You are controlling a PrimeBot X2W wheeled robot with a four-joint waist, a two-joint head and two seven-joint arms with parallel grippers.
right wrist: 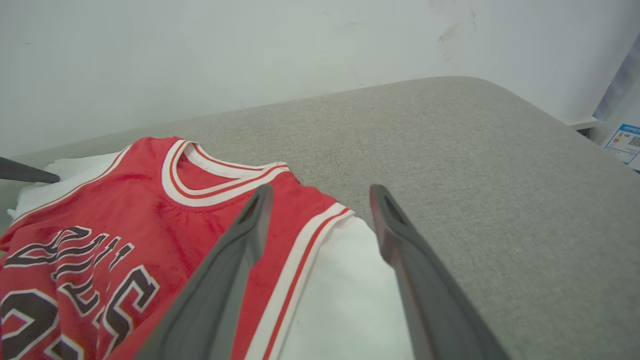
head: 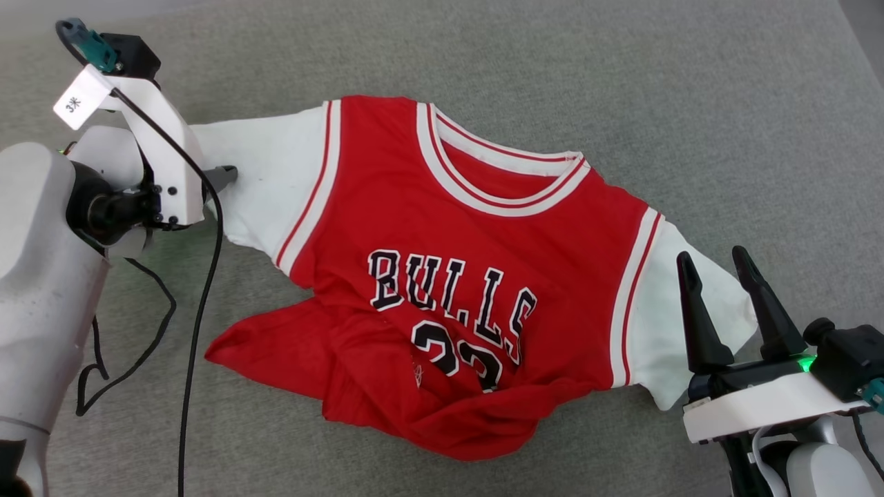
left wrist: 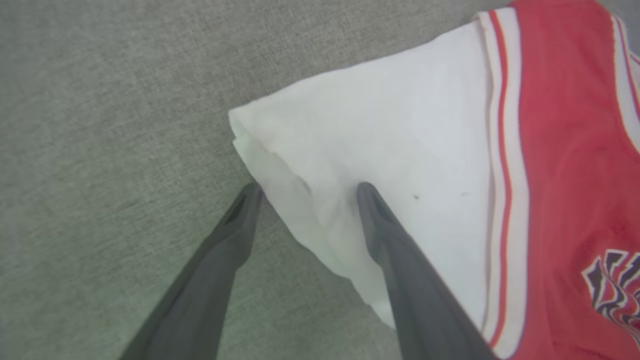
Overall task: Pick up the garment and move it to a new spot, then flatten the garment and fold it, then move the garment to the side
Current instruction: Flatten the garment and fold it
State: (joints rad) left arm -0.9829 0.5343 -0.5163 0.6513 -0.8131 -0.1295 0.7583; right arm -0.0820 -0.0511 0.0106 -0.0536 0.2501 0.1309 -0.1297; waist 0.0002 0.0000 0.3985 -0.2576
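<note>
- Right gripper (head: pixel 711 254), nearest, at the robot's right: its fingers stood spread apart and held nothing, poised over the right-hand sleeve (head: pixel 656 345), which was plain white.
- Hem (head: pixel 428 421): the nearest edge was bunched and turned over, hiding the lower part of the number.
- Garment (head: pixel 469 241): a red jersey lay chest-up and askew on the grey fabric-covered bench (head: pixel 621 83), collar away from the robot.
- Lettering (head: pixel 449 290): "BULLS" appeared in black edged with white, above the number.
- Collar (head: pixel 497 179): round, banded white and red, as were the armholes.
- Left gripper (left wrist: pixel 310 186): its fingers were apart, one tip over the white left-hand sleeve (head: pixel 269 186), the other at the cuff edge; contact could not be told.
- Wall (right wrist: pixel 200 60): pale, beyond the bench.
</note>
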